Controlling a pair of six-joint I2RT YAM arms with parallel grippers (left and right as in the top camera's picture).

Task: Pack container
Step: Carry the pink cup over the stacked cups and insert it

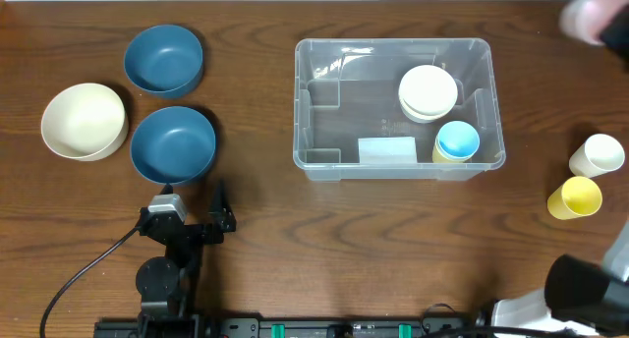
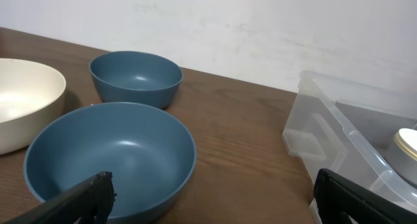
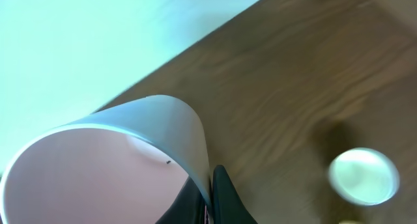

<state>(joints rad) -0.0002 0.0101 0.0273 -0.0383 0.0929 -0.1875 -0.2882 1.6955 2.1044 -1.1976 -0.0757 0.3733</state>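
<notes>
The clear container (image 1: 324, 166) stands right of the table's middle, with a whitish label (image 1: 386, 149) on its base; its corner also shows in the left wrist view (image 2: 326, 120). Inside it are a round white object (image 1: 428, 90) and a blue-lined cup (image 1: 456, 141). My right gripper (image 3: 212, 185) is shut on the rim of a cup with a pink inside (image 3: 98, 165). It is blurred at the far right back edge (image 1: 595, 22), apart from the container. My left gripper (image 2: 215, 201) is open and empty, well above the table by the near blue bowl (image 2: 111, 155).
Two blue bowls (image 1: 163, 59) (image 1: 173, 143) and a cream bowl (image 1: 85, 120) sit at the left. A white cup (image 1: 598, 155) and a yellow cup (image 1: 575, 197) stand right of the container. The left arm's base and cable (image 1: 162, 269) are at the front edge.
</notes>
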